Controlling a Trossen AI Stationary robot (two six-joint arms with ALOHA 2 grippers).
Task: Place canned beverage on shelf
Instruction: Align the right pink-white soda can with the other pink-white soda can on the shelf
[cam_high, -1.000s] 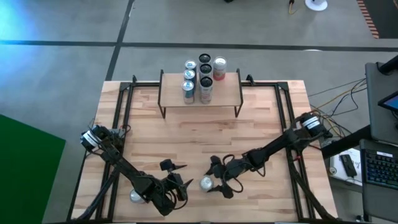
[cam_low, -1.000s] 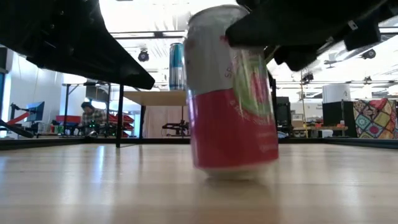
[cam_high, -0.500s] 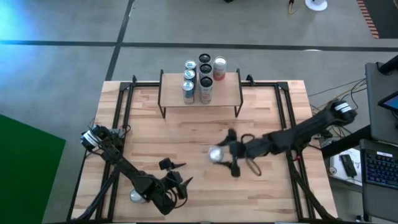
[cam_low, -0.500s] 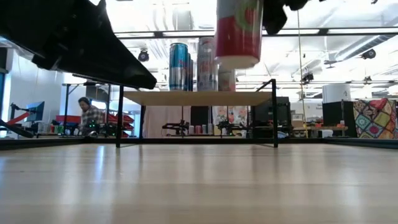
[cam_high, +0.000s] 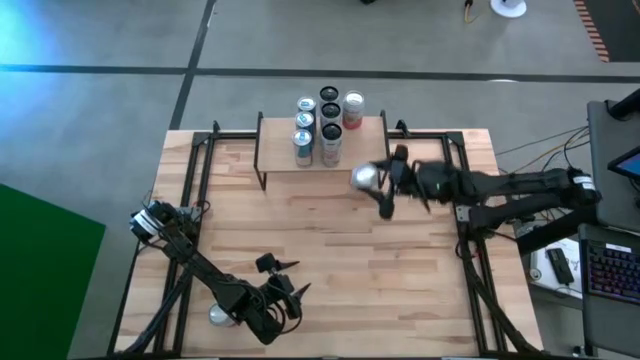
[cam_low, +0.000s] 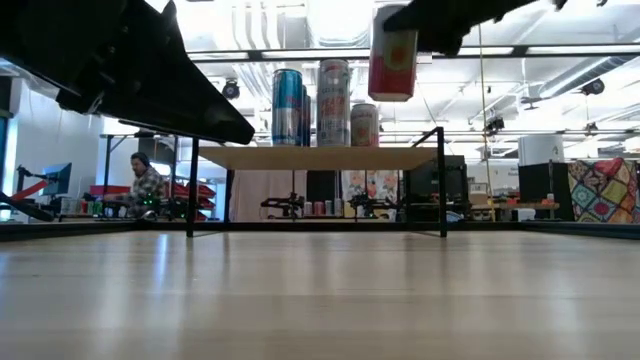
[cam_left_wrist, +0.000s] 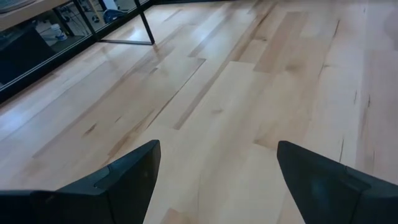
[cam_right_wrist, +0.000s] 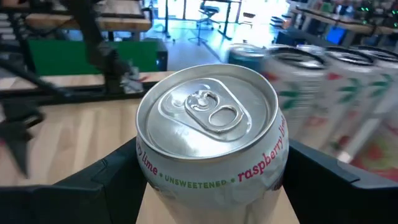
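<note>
Right gripper (cam_high: 383, 186): fingers spread wide, clamped on a red-and-white can (cam_right_wrist: 211, 149), silver top up, upright, lifted above the shelf (cam_low: 318, 157) at its right end. Left gripper (cam_left_wrist: 214, 168): fingers parted, grasping nothing, low over the tabletop (cam_high: 320, 240).

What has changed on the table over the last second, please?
The right tool lifted the red-and-white can off the near tabletop and carried it up and away to the shelf's right end, where it hangs just above plank height, not yet set down. The left tool stayed open and idle near the front edge, and the seven cans on the shelf stayed put.
</note>
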